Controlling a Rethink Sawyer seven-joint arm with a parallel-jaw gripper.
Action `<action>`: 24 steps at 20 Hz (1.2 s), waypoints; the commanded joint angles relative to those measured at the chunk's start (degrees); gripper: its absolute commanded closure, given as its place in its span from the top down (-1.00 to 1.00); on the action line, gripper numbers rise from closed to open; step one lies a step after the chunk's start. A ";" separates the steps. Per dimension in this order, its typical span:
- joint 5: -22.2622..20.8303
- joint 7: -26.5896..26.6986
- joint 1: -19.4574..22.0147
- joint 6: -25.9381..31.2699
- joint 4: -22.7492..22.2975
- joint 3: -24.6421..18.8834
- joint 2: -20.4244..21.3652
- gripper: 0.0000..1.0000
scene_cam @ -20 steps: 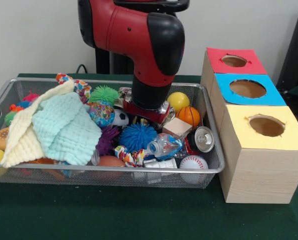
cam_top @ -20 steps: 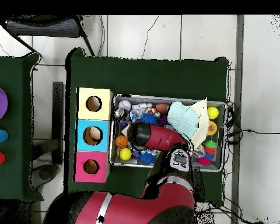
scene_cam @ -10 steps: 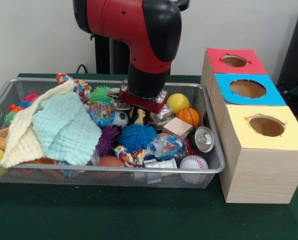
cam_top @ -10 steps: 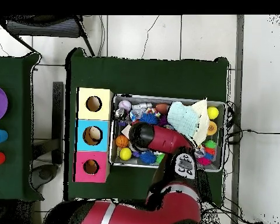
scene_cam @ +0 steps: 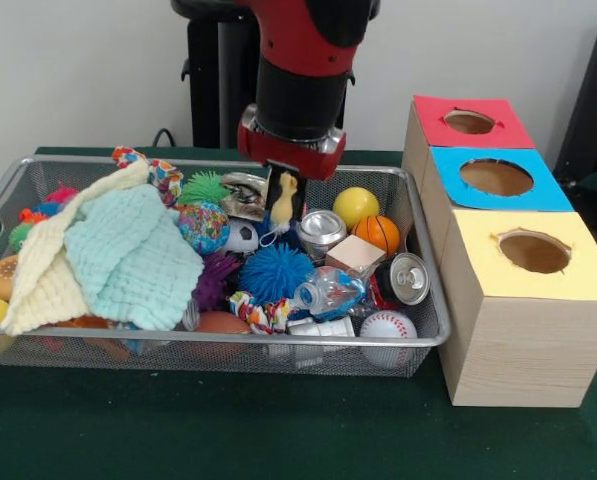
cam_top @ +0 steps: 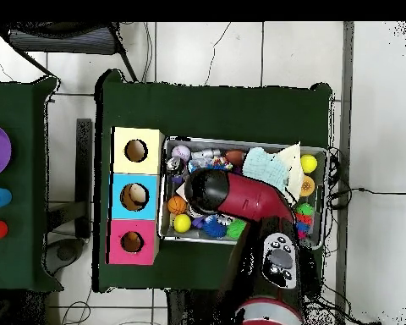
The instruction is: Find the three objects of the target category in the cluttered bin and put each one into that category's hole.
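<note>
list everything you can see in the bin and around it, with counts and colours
wire bin: 1, silver mesh, on green table
hole boxes: 3, red, blue, yellow tops, beside bin
cloths: 2, pale green over cream, bin's left
spiky balls: blue centre, green behind, purple under cloth
sports balls: baseball front, basketball and yellow ball behind
cans: 2, silver, right half
plastic bottle: 1, clear, crushed, front
gripper: 1, raised above bin, holding small yellowish item

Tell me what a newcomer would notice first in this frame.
The red and black arm hangs over the middle of the wire bin, its gripper just above the clutter. A pale green and cream cloth heaps the bin's left half in the front view. Three colour-topped wooden boxes stand right of it.
</note>
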State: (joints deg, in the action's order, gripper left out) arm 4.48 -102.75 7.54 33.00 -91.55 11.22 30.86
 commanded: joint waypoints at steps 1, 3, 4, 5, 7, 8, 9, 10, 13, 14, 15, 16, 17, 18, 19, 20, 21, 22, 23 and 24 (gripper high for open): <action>2.68 -6.32 0.50 4.87 -1.99 -5.88 5.93 -1.00; 3.03 -7.83 -0.82 6.89 -1.63 -4.74 7.33 -1.00; 3.38 -8.76 -1.52 8.19 -1.58 -4.30 7.94 -1.00; 3.53 -9.82 -2.47 9.60 -1.69 -3.50 8.87 -1.00; 3.81 -10.97 -3.41 10.94 -1.51 -2.87 9.48 -1.00; 3.93 -12.34 -4.56 12.80 -1.10 -1.96 10.10 -1.00; 4.04 -13.71 -5.71 14.65 -0.69 -1.05 10.72 -1.00; 4.35 -15.76 -7.36 17.50 0.24 -0.02 11.48 -1.00; 5.74 -21.47 -11.63 25.16 2.77 2.70 12.44 -1.00; 6.13 -22.65 -12.64 26.11 3.00 3.32 12.59 -1.00; 6.63 -23.76 -13.49 27.06 3.36 3.77 12.63 -1.00; 6.92 -24.72 -14.41 27.25 3.36 4.44 12.66 -1.00; 7.16 -25.64 -15.24 28.01 3.73 4.99 12.49 -1.00; 7.55 -26.47 -15.85 28.80 3.30 5.18 12.30 -1.00; 7.97 -27.19 -16.40 29.14 3.29 5.41 11.84 -1.00; 8.42 -27.88 -16.71 29.33 2.69 5.44 11.18 -1.00; 8.87 -28.56 -17.01 29.52 2.10 5.47 10.51 -1.00; 9.64 -28.54 -16.72 27.30 0.87 4.83 9.39 -1.00; 9.93 -29.05 -16.94 25.66 0.54 4.64 8.60 -1.00; 10.41 -29.20 -16.94 23.78 -0.42 4.29 7.99 -1.00</action>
State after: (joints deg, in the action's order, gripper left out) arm 11.94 -114.30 -10.31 57.17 -89.34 15.95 42.70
